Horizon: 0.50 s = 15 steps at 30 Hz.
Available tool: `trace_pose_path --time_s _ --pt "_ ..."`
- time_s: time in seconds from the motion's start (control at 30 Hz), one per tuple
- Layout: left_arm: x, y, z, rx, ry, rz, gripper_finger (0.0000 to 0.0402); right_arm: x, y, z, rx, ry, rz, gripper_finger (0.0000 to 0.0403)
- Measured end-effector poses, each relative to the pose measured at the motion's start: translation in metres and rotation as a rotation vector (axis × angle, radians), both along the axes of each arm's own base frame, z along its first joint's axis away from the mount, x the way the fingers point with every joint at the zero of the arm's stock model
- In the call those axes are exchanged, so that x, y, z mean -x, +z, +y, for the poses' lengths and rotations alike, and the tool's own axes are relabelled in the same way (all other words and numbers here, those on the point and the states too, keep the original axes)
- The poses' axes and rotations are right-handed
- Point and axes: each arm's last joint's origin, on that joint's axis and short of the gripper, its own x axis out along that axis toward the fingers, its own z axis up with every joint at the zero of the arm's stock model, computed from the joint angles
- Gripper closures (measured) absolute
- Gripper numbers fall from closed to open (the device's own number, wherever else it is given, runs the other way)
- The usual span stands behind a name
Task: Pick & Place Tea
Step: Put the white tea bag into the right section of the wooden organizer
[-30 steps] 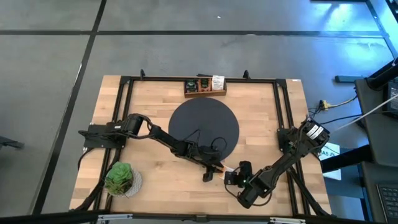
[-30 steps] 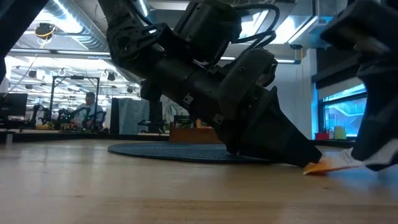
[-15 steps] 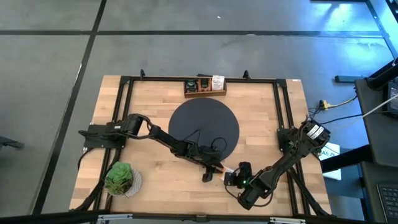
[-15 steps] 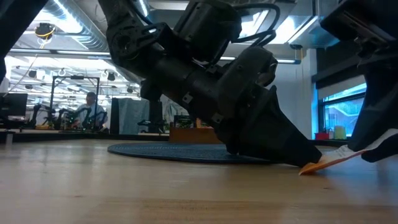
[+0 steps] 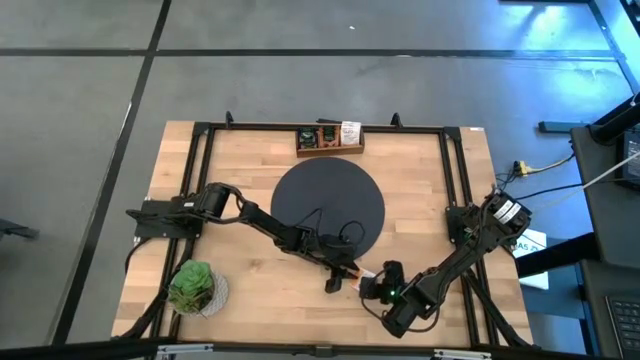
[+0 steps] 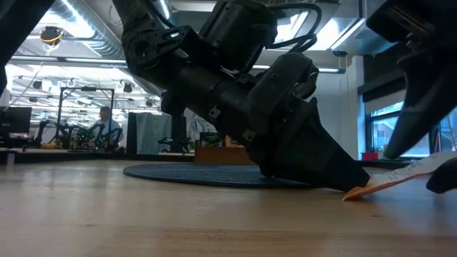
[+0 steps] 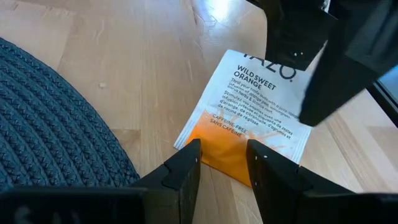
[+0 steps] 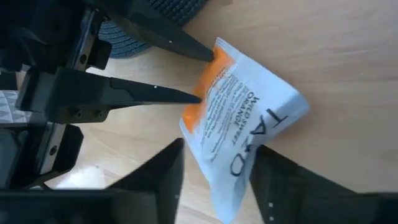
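One tea packet, white with an orange end, lies between my two grippers near the table's front edge, just off the black round mat. Its orange end is on the wood and its white end is raised. My left gripper is open, its fingertips at the orange end. My right gripper is open around the white end. More tea sits in a wooden box at the far edge. My left gripper's two fingertips meet the packet's orange end, coming in slanting down from the table's left. That end lies on the wood under the tips. My right gripper has one finger above and one below the packet's white end. That end stays raised and seems to lean on the lower finger; I cannot tell for sure that it touches.
A green leafy plant stands at the near left corner. A black frame runs around the tabletop. Bare wood lies left of the mat and along the right side.
My right gripper has tipped the packet's white end up off the table and then opened its fingers around it. The orange end has stayed on the wood at my left gripper's fingertips.
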Motion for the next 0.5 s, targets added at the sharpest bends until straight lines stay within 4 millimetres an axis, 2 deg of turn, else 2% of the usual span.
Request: trace_pose_path --time_s 0.23,0.5 --pt "0.000 0.000 0.000 0.002 0.000 0.001 0.0274 -0.005 0.004 0.004 -0.038 -0.014 -0.084 0.0169" --pt "0.000 0.000 0.000 0.002 0.001 0.001 0.0274 -0.011 0.009 0.008 -0.038 -0.024 -0.183 0.0154"
